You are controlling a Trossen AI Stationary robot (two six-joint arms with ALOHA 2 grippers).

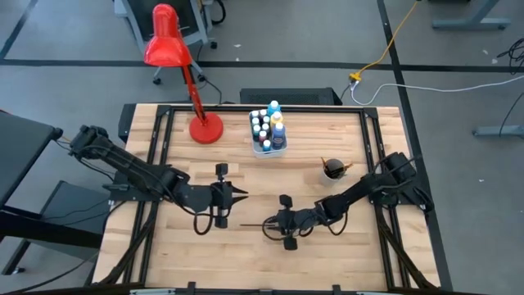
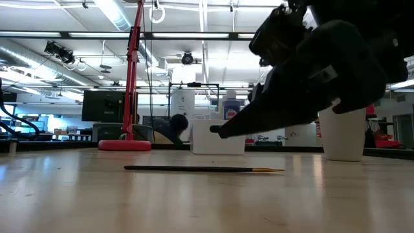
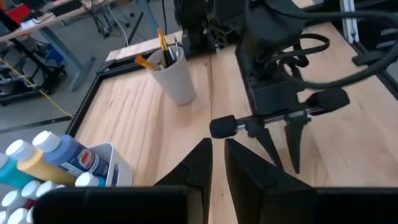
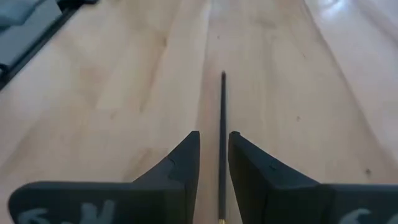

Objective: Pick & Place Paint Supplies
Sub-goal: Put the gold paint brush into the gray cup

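**Inspector:** Start with the room and the surface.

**Assistant:** Grey floor with a yellow cable (image 1: 393,41) across it; ceiling strip lights and monitors show beyond the bench. The wooden table (image 1: 164,246) is pale plank, with black rails along both sides.

**Inspector:** Fixtures on it?

**Assistant:** A red desk lamp (image 1: 205,129) at the far edge. Just beside it, a white tub (image 1: 268,149) crowded with white-capped paint bottles (image 1: 277,127). Nearer the right arm, a white cup (image 3: 176,78) holding brushes.

**Inspector:** The loose item?

**Assistant:** One thin dark paintbrush (image 2: 204,169) lies flat on the table near its middle.

**Inspector:** Grippers?

**Assistant:** The right gripper (image 4: 214,149) sits low over the brush, fingers narrowly parted with the handle running between them; contact with the handle cannot be confirmed. The left gripper (image 3: 217,158) hovers close by, facing it, fingers apart by a slim gap, holding nothing.
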